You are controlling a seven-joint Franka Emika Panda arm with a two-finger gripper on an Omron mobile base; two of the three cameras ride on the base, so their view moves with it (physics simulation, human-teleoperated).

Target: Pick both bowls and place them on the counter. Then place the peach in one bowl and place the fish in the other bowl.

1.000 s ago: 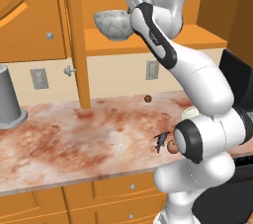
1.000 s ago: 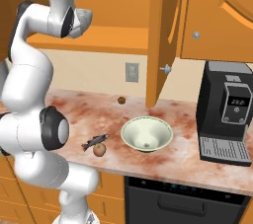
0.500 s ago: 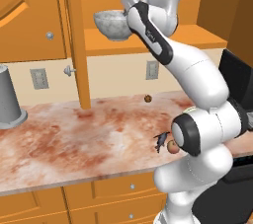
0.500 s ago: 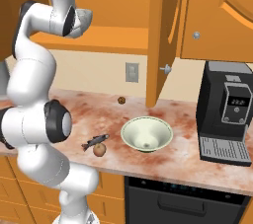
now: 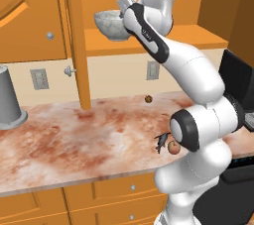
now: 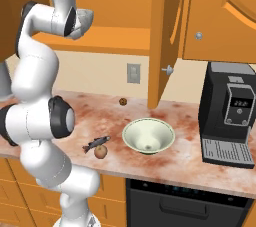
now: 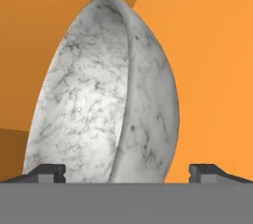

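The grey-white marbled bowl (image 5: 110, 25) stands on the orange shelf (image 5: 163, 38) inside the open cabinet. My gripper (image 5: 123, 15) is up at its right side, open. In the hand view the bowl (image 7: 99, 99) looms close, its rim edge-on between my spread fingertips (image 7: 48, 172); the gripper (image 7: 127, 173) has not closed on it. The pale green-cream bowl (image 6: 148, 135) sits upright on the counter (image 6: 195, 163). The dark fish (image 6: 96, 143) and the orange-red peach (image 6: 101, 152) lie side by side near the counter's front edge, left of that bowl.
A tall grey paper towel roll stands at the counter's left end. A small dark brown ball (image 5: 148, 99) lies by the back wall. A black coffee machine (image 6: 231, 116) stands at the right. An open cabinet door (image 6: 167, 31) hangs beside the shelf.
The arm has shifted its posture and the hand has edged slightly left towards the marbled bowl. The bowl, fish and peach have not moved.
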